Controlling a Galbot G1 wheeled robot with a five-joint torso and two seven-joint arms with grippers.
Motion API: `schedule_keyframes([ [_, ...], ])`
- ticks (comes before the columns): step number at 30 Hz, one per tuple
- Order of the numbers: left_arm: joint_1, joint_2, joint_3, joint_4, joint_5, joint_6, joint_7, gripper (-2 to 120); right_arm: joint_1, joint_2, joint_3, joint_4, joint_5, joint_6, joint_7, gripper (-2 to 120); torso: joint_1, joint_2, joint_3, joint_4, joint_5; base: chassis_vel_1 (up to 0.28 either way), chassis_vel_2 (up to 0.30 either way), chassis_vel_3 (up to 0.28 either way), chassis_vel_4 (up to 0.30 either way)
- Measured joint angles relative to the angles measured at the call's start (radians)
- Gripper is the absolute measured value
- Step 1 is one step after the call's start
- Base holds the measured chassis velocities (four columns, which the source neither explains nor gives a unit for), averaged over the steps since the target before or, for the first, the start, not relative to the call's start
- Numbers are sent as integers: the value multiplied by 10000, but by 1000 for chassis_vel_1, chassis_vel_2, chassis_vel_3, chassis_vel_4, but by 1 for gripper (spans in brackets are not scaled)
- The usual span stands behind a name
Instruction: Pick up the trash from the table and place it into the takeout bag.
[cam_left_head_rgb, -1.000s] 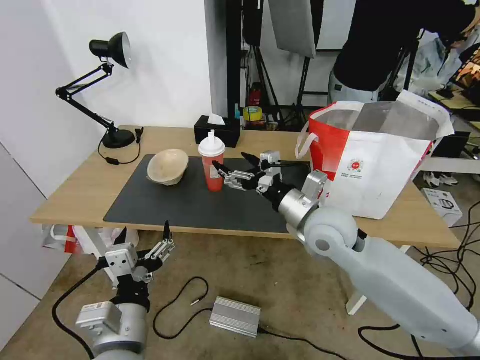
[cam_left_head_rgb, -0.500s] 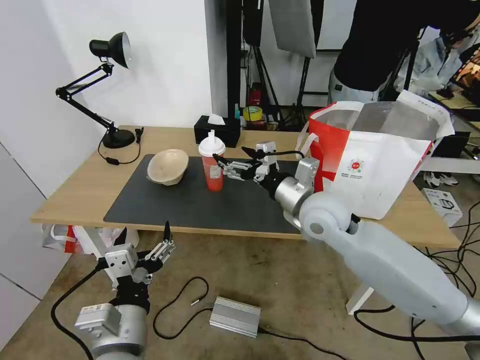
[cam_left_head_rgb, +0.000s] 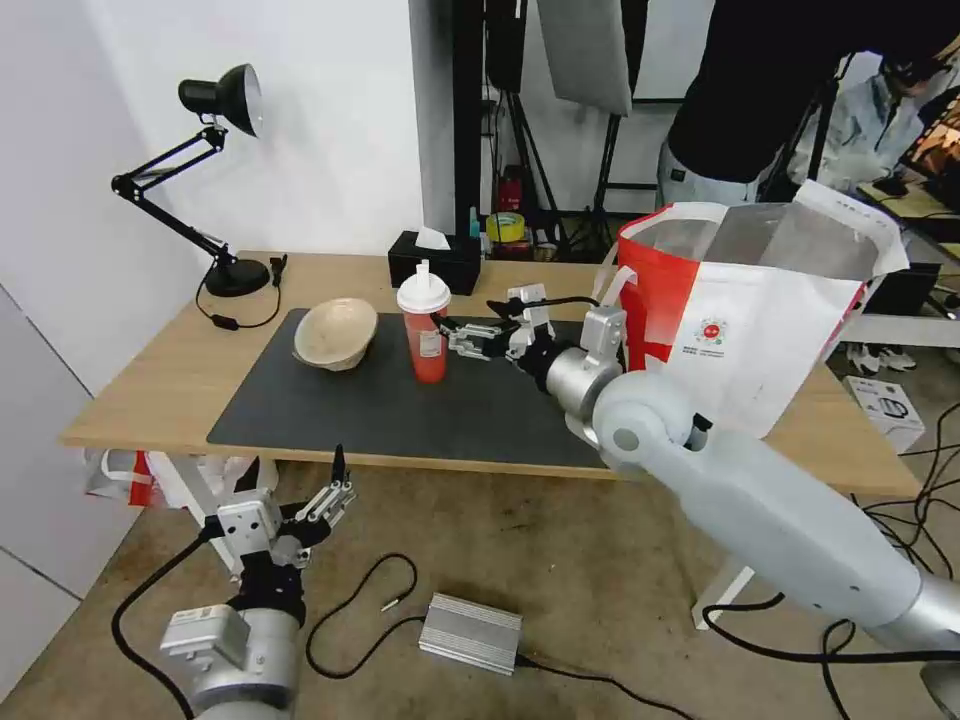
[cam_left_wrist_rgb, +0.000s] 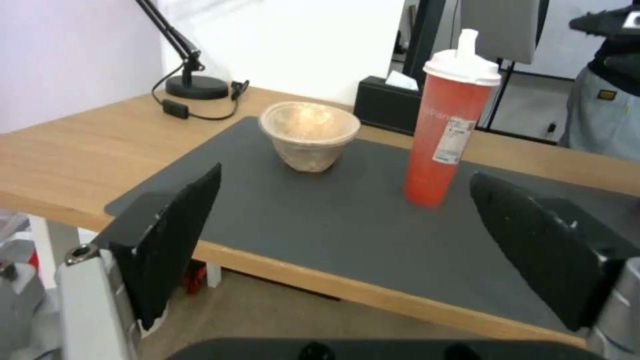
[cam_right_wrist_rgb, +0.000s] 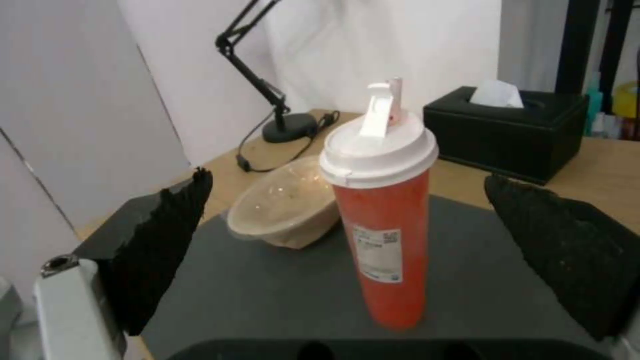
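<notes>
Red and upright on the dark mat (cam_left_head_rgb: 400, 405), the cup (cam_left_head_rgb: 426, 333) stands just in front of the right gripper (cam_left_head_rgb: 470, 325), whose fingers (cam_right_wrist_rgb: 573, 245) are spread wide to either side of it, touching nothing. That arm reaches level across the table (cam_left_head_rgb: 150, 390). The paper bowl (cam_left_head_rgb: 336, 333) stands upright beside the cup. The bag (cam_left_head_rgb: 760, 320) stands at the table's right end. The left gripper (cam_left_head_rgb: 295, 480) is held open in front of the table's front edge.

A plain white wall (cam_left_head_rgb: 330, 130) runs behind the worktop, where a black articulated desk lamp (cam_left_head_rgb: 205, 170) stands with its cord trailing. The floor is brownish carpet (cam_left_head_rgb: 520, 560) strewn with black cables (cam_left_head_rgb: 350, 620) and a ribbed silver metal box (cam_left_head_rgb: 470, 632) (a cable plugged into it). Black tripod stands (cam_left_head_rgb: 520, 150) crowd the back.
</notes>
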Motion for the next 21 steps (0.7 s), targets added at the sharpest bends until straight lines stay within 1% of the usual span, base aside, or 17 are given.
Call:
schedule_keyframes([
  [7, -43, -13, 5, 40, -3, -7, -3, 100, 263, 132, -142, -262, 2, -243, 93, 100, 0, 0, 0, -1, 0, 0, 0, 0, 0],
  [11, -97, -16, 21, 55, 11, -22, -4, 100, 531, 245, -408, -523, -5, -518, 95, 100, 1, 0, 1, 0, 0, 0, 0, 0, 0],
  [21, -122, -4, 34, 57, 25, -85, -4, 100, 924, 259, -777, -859, -5, -891, -39, 100, 0, 0, 1, 0, 0, 0, 0, 0, 0],
])
